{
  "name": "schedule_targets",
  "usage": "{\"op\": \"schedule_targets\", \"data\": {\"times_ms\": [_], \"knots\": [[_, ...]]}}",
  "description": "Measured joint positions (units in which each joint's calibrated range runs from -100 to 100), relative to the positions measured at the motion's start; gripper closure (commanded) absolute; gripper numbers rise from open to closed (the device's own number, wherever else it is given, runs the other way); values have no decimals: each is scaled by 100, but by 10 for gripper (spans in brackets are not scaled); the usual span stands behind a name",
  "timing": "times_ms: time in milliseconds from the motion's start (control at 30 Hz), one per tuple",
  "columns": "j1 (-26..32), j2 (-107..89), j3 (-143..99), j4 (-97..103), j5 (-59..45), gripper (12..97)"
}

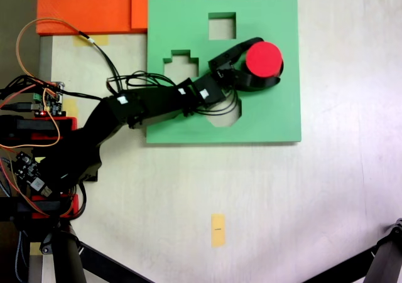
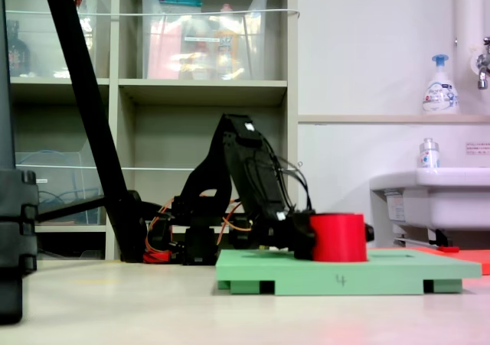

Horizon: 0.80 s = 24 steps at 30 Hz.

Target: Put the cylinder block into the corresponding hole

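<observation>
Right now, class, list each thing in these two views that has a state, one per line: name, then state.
cylinder block: upright, gripped, low on the board.
gripper: shut on the cylinder block, fingers around its sides.
green foam board: flat on the table.
square cutout: empty.
cross-shaped cutout: empty.
circular cutout: cannot tell, hidden under the block.
</observation>
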Motion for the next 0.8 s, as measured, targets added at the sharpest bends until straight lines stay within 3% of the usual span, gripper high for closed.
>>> {"op": "schedule_targets", "data": {"times_ms": [233,367,633,800], "knots": [[10,192,245,0,-5,412],[10,205,245,0,-5,346],[15,-1683,-1225,10,-5,347],[39,-5239,-2803,-715,-112,510]]}}
